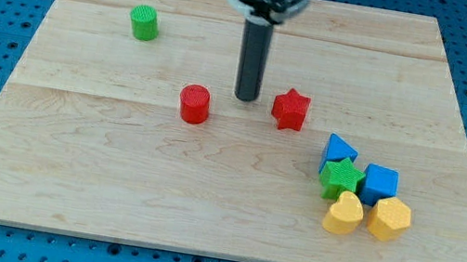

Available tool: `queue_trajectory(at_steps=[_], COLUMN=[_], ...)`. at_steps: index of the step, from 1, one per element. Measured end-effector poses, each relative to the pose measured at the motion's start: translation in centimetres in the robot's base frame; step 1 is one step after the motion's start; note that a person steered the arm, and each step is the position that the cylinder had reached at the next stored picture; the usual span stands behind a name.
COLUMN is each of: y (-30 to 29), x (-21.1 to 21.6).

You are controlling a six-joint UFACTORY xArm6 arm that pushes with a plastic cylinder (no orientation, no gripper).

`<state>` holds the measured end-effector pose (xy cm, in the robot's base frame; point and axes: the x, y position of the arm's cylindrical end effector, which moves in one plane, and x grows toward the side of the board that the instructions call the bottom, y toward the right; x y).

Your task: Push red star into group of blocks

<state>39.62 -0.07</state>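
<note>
Camera view showed my tip (246, 99) set down on the wooden board (67, 171) just to the left of the red star (290, 109), near it but with a sliver of bare wood between, so not touching. There was no hand on this rod to open or close; it gripped nothing and carried nothing. From the red star, the group lay toward the view's lower right: a blue block (338, 151), a green star (341, 177), a blue cube (380, 183), and two yellow blocks (344, 214) (389, 218) below those. So I judged my tip sat almost on the far side of the red star from the group, though a little too level; a push would want to run rightward and downward. Left of the red star, beyond my tip, stood a red cylinder (194, 104), and far up-left a green cylinder (145, 22), both clear of that line
</note>
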Motion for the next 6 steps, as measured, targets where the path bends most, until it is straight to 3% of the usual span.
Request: queue_trajectory(at_steps=[2,4,5,6], y=[8.1,11.0,11.6,8.6], x=[1.2,1.8,2.9,1.2])
